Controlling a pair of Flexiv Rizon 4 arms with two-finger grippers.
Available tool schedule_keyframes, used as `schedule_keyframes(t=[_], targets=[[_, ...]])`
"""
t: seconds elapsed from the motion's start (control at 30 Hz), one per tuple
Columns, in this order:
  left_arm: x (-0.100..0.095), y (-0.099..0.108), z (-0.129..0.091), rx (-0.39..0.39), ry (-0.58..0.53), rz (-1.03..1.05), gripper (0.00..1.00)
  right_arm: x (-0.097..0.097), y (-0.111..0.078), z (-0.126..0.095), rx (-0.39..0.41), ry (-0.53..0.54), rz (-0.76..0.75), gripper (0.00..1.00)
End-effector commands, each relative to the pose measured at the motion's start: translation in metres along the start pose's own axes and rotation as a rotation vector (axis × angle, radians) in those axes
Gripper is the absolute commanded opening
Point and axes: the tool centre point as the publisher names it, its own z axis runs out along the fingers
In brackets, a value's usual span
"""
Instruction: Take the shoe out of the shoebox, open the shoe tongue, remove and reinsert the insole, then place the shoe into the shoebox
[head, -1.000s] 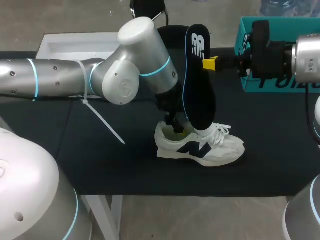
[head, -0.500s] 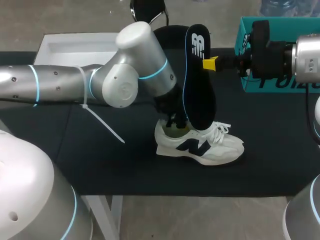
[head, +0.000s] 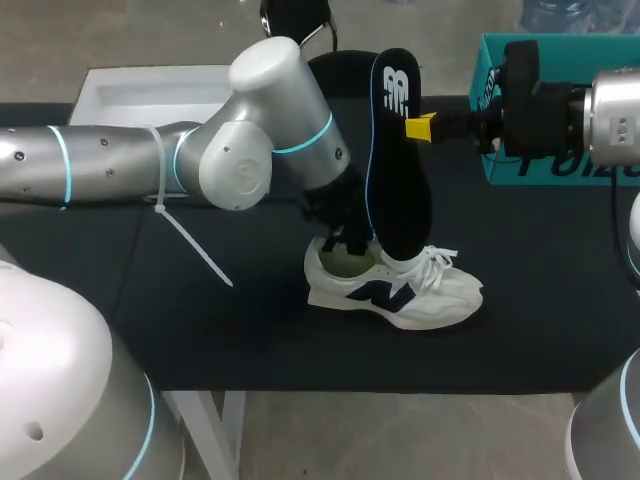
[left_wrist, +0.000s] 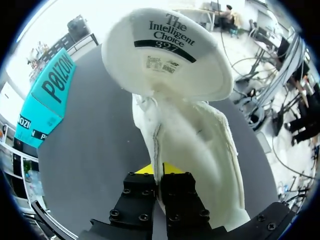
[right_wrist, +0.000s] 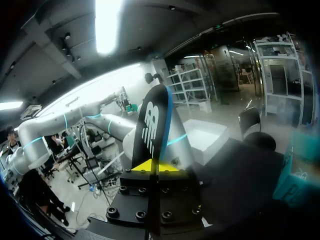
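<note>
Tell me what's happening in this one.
The left gripper pinches an edge of the white shoe, which sits on the table. The right gripper holds the black insole upright, its lower end in the air well above the shoe. The teal shoebox stands behind.

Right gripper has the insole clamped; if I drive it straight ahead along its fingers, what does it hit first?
Probably my left arm, whose silver link sits just past the insole held in the right gripper. Depth between them is unclear.
</note>
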Motion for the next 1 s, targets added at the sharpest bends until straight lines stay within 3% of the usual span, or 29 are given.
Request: schedule_keyframes(t=[0.03,0.27,0.47,1.0], targets=[[0.007,0.002,-0.016,0.006,-0.008,0.027,0.00,0.001,-0.001,0.002,0.000,-0.005,0.000,0.00],[0.006,0.006,-0.036,0.062,-0.012,0.091,0.00,0.001,-0.001,0.002,0.000,-0.005,0.000,0.00],[0.005,0.006,-0.047,0.043,-0.010,0.131,0.00,0.001,-0.001,0.002,0.000,-0.005,0.000,0.00],[0.004,-0.008,-0.033,0.050,0.024,0.171,0.00,0.024,0.017,-0.099,0.003,-0.077,0.011,0.00]])
